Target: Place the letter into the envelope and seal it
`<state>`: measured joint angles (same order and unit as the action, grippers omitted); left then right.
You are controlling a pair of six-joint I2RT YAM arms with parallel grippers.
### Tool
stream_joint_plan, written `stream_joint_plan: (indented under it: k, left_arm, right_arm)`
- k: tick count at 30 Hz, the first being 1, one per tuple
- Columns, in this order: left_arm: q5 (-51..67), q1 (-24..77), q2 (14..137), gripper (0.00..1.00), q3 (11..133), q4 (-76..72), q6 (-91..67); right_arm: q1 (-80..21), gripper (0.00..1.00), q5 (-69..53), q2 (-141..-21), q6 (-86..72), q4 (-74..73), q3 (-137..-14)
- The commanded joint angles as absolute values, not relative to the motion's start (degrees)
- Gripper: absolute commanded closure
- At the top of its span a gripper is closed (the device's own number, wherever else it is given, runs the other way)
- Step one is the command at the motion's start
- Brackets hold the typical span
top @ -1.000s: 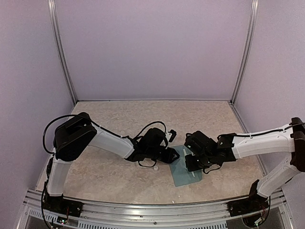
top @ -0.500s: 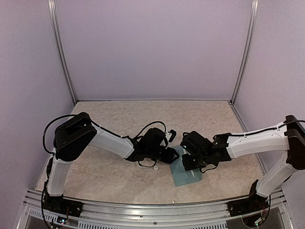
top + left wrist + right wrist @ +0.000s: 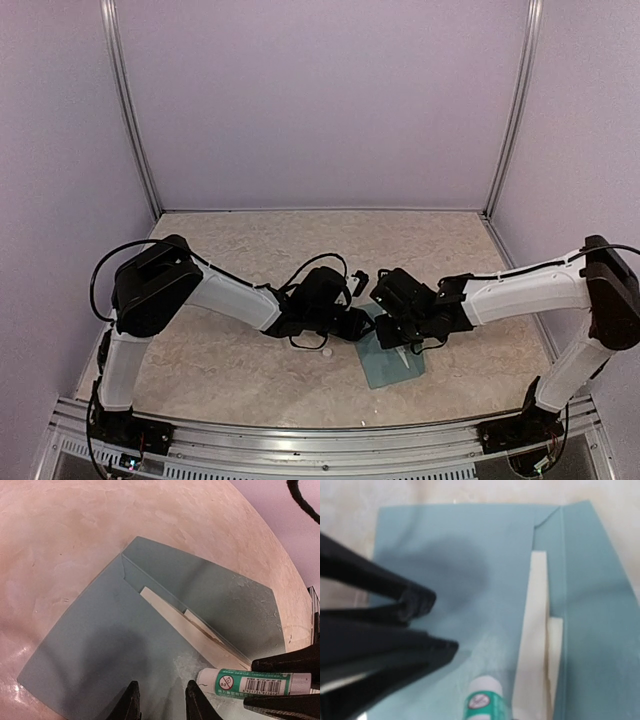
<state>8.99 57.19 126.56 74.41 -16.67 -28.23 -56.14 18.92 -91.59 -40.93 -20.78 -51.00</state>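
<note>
The right claw (image 3: 254, 685) is clamped on a glue stick (image 3: 235, 682), whose tip meets the envelope (image 3: 95, 645) near its pocket mouth; the left claw (image 3: 162, 702), fingers slightly apart and gripping nothing, stands low over the envelope just beside that tip; ahead of both, the letter (image 3: 172, 620) sits in the pocket, a strip showing under the open flap; the marbled table (image 3: 60, 530) lies beyond.

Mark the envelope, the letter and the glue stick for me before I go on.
envelope (image 3: 95, 645): left wrist view, on its teal front panel.
letter (image 3: 172, 617): left wrist view, on the pale strip showing at the open mouth.
glue stick (image 3: 242, 682): left wrist view, on its green-and-white label.
</note>
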Motion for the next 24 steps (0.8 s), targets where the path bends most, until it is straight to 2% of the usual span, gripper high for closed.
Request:
stream_joint_plan:
  k: [1, 10, 16, 20, 24]
  left_arm:
    - [9.2, 56.8, 127.9, 0.71, 74.3, -12.5, -28.3]
    - [9.1, 56.8, 127.9, 0.71, 74.3, -12.6, -28.5]
    - [6.0, 56.8, 125.0, 0.71, 72.9, -13.1, -29.0]
    - [0.7, 56.8, 119.5, 0.66, 71.3, -13.6, -30.3]
    - [-3.3, 57.1, 112.5, 0.56, 68.9, -14.4, -31.7]
  right_arm:
    - [-54.7, 1.00, 20.2, -94.2, -39.3, -20.7, -51.4]
    - [-53.7, 1.00, 20.6, -95.5, -38.8, -18.4, -51.7]
    - [-53.0, 1.00, 22.6, -90.7, -38.5, -16.6, -51.9]
    - [-51.7, 1.00, 25.2, -84.7, -37.2, -13.6, -51.9]
    - [-50.5, 1.00, 26.8, -78.7, -34.2, -8.2, -51.0]
